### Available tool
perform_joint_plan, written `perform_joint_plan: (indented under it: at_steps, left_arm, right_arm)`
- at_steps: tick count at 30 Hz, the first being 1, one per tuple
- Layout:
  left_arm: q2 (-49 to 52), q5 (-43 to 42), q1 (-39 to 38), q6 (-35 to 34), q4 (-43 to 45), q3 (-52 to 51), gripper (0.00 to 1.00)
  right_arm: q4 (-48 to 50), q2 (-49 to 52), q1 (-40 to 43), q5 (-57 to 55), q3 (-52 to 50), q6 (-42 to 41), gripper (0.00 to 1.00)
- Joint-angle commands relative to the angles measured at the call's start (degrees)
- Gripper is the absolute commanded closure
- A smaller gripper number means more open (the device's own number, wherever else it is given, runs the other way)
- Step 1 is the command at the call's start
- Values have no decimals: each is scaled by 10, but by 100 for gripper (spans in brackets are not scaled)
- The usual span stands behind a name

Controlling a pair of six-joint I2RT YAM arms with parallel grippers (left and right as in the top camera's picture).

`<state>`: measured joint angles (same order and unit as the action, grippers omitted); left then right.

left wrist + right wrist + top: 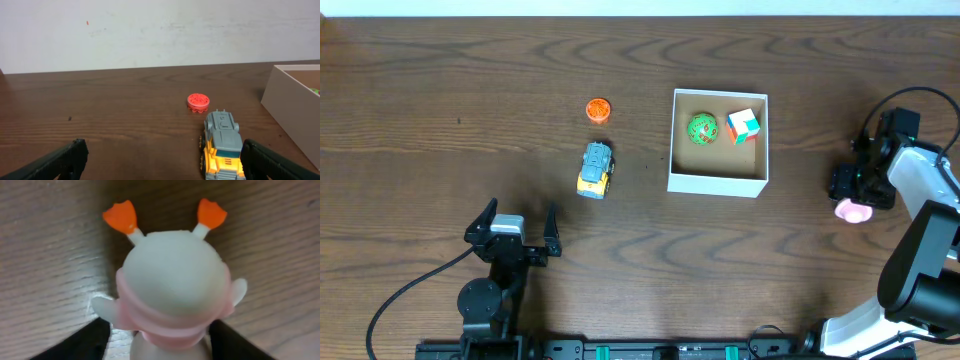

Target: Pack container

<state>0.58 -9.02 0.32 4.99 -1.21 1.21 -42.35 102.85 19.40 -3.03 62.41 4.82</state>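
Nearest the robot's base, the left gripper (517,222) is held high over the wooden table (420,90), well apart from the container (717,184) on its near left side. Its two black fingers (57,161) are standing spread wide, released, with nothing between them.

Farther out, to the right of the container and well apart from it, the right gripper (854,200) is reaching down around a small toy figure (853,211). In the right wrist view the figure is lying on the table, showing a rounded white body, a pink band and two orange paddle-shaped tips on white stalks. The black fingers (85,340) are flanking it on both sides, close to the pink band. I cannot tell whether they are clenching it or only standing beside it.

To the left of the container and near it, a toy truck (595,168), blue-grey above and yellow below, is resting on its wheels.

The container, a shallow square box with white walls and a brown floor, is sitting open on the table between the truck and the right gripper. Inside it, a green patterned ball (701,129) is lying in the far left part. A cube (743,126) with orange, white and green faces is sitting just beside it in the far right corner.

Farthest out, off the container's far left corner and beyond the truck, a small orange-red disc (598,109) is lying flat.
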Motion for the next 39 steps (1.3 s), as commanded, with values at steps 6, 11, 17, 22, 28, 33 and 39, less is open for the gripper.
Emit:
perform_joint_plan:
  at_steps: [6,11,17,22,28,33,39]
  left_arm:
    - [-3,-8,1,10,-20,-10,2]
    - [-3,-8,1,10,-20,-10,2]
    - [-3,-8,1,10,-20,-10,2]
    - [-3,-8,1,10,-20,-10,2]
    - [-3,-8,1,10,-20,-10,2]
    - [-3,-8,1,10,-20,-10,2]
    - [-3,-9,1,10,-20,-10,2]
  right_arm:
    - [3,-2,5,5,-3,-1,65]
    - [-1,-2,4,35,1,0,64]
    - [-47,-4,1,44,58,0,66]
    - [-123,-6,-14,50,167,0,67]
    - [-200,-6,-52,57,326,15,81]
    - [-235,-6,-77,20,396,1,64]
    - [-262,-5,-53,-27,353,-16,61]
